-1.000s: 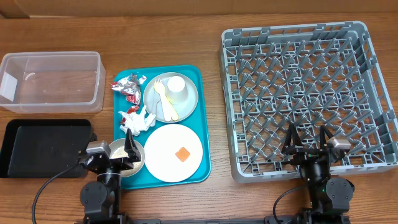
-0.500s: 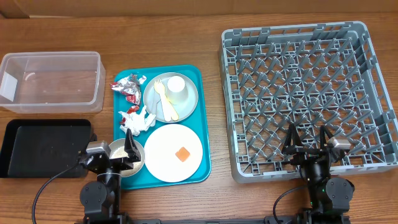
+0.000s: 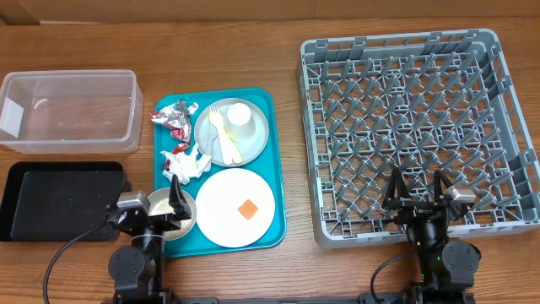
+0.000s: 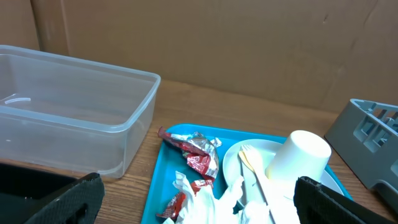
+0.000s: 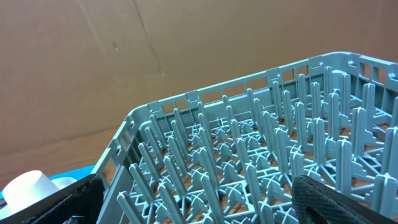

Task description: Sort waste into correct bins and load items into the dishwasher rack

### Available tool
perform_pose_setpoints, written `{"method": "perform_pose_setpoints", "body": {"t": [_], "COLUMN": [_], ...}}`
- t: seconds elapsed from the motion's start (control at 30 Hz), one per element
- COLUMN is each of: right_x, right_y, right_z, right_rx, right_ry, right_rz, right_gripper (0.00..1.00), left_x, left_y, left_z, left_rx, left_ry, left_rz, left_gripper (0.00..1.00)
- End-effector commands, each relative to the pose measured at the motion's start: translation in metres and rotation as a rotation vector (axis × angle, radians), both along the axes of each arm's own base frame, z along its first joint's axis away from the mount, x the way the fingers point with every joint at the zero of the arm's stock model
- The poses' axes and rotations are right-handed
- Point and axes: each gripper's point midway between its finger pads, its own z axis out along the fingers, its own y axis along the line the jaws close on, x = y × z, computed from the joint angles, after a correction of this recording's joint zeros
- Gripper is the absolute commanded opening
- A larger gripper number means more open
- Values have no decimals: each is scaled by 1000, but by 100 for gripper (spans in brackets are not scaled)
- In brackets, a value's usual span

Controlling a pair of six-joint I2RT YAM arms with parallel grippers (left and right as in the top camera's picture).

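Note:
The teal tray [image 3: 258,95] holds a grey-green plate [image 3: 257,140] with a white cup [image 3: 240,121] and pale cutlery [image 3: 222,135]. It also holds a pale pink plate [image 3: 221,198] with an orange cube [image 3: 247,210], red foil wrappers [image 3: 174,116], a white napkin [image 3: 193,162] and a white bowl [image 3: 187,214] partly under my left gripper. My left gripper [image 3: 153,203] is open and empty at the tray's near left corner; its wrist view shows wrappers [image 4: 196,152], napkin [image 4: 208,194] and cup [image 4: 300,162]. My right gripper [image 3: 418,196] is open and empty over the rack's [image 3: 418,118] near edge.
The clear tub [image 3: 67,110] stands at the far left, also in the left wrist view [image 4: 74,112]. The black tray [image 3: 59,201] lies in front of it. The rack's upright pegs [image 5: 261,168] fill the right wrist view. A cardboard wall stands behind the table.

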Motion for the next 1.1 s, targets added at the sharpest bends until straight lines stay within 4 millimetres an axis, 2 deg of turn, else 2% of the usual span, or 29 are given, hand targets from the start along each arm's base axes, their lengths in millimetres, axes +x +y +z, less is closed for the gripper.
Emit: {"method": "perform_pose_setpoints", "body": {"t": [0.0, 0.97, 1.07], "right_x": [1, 1, 1], "right_y": [-2, -2, -2], "right_z": [-4, -4, -4], "right_rx": [-7, -7, -7], "right_ry": [6, 6, 6], "right_rz": [-11, -12, -12], "right_gripper": [100, 100, 100], "left_x": [0, 0, 0], "left_y": [2, 2, -2], "left_z": [-1, 0, 0], "left_rx": [-6, -7, -57], "left_ry": [-2, -5, -8], "left_rz": [11, 9, -8], "left_gripper": [100, 100, 100]}}
